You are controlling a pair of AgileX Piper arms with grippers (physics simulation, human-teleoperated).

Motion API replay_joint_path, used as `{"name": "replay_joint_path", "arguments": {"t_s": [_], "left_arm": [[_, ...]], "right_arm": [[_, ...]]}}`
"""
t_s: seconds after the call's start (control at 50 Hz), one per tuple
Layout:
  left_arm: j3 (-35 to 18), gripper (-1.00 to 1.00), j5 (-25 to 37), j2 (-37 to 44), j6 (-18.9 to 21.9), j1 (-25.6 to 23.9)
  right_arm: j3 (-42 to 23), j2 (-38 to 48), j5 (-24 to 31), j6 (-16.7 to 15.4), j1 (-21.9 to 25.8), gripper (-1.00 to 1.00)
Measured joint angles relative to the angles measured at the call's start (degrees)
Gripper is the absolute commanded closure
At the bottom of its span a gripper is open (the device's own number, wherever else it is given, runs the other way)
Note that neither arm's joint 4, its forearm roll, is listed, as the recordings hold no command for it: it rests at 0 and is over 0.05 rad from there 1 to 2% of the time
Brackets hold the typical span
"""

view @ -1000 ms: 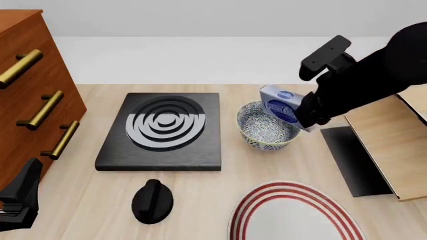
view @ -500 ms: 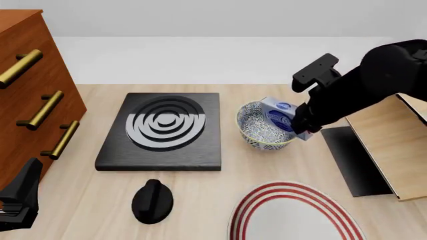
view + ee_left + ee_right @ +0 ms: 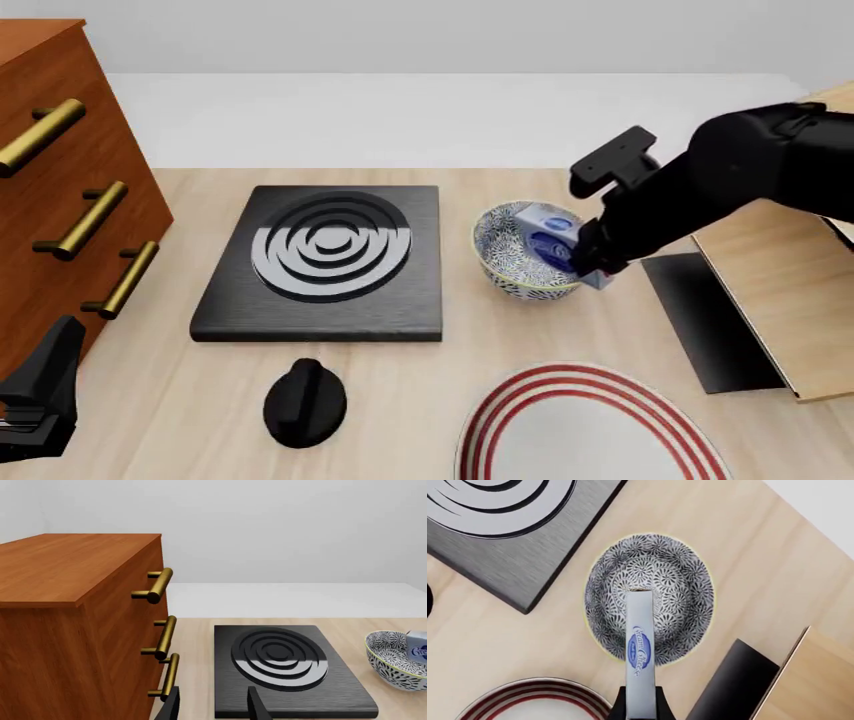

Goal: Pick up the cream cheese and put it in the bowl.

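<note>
The cream cheese [image 3: 549, 238], a pale blue-grey box with a dark blue oval logo, is held on edge by my right gripper [image 3: 587, 262]. Its lower end is above the right rim of the blue-and-white speckled bowl [image 3: 502, 262]. In the right wrist view the box [image 3: 639, 645] stands over the bowl's inside [image 3: 657, 565], with the gripper [image 3: 640, 702] shut on its near end. My left gripper [image 3: 34, 400] rests at the near left, far from the bowl; its fingers [image 3: 256, 705] stand apart and empty. The left wrist view also catches the bowl [image 3: 390, 661] and a corner of the box [image 3: 419, 649].
A black stove slab with grey rings [image 3: 327, 250] lies left of the bowl. A black knob [image 3: 304, 402] and a white plate with red rings [image 3: 587, 425] sit at the front. A wooden drawer cabinet [image 3: 60, 150] stands left; a wooden box with a dark panel [image 3: 767, 290] right.
My right gripper has moved down and slightly left with the cream cheese, bringing the box down towards the bowl, still above it. The left arm has not moved.
</note>
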Motion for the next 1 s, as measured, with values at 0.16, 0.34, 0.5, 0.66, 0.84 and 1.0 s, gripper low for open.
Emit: {"name": "replay_joint_path", "arguments": {"t_s": [0.16, 0.34, 0.5, 0.66, 0.84, 1.0], "left_arm": [[0.0, -1.0, 0.0, 0.0, 0.0, 0.0], [0.0, -1.0, 0.0, 0.0, 0.0, 0.0], [0.0, -1.0, 0.0, 0.0, 0.0, 0.0], [0.0, -1.0, 0.0, 0.0, 0.0, 0.0], [0.0, -1.0, 0.0, 0.0, 0.0, 0.0], [0.0, -1.0, 0.0, 0.0, 0.0, 0.0]], "right_arm": [[-0.1, 1.3, -0.8, 0.1, 0.1, 1.0], [0.0, 2.7, -2.0, 0.5, 0.2, 1.0], [-0.5, 3.9, -2.6, 0.7, 0.1, 1.0], [-1.4, 5.1, -3.1, 0.9, 0.2, 1.0], [-2.0, 6.0, -3.3, 0.9, 0.3, 1.0], [-2.3, 6.3, -3.4, 0.8, 0.3, -1.0]]}}
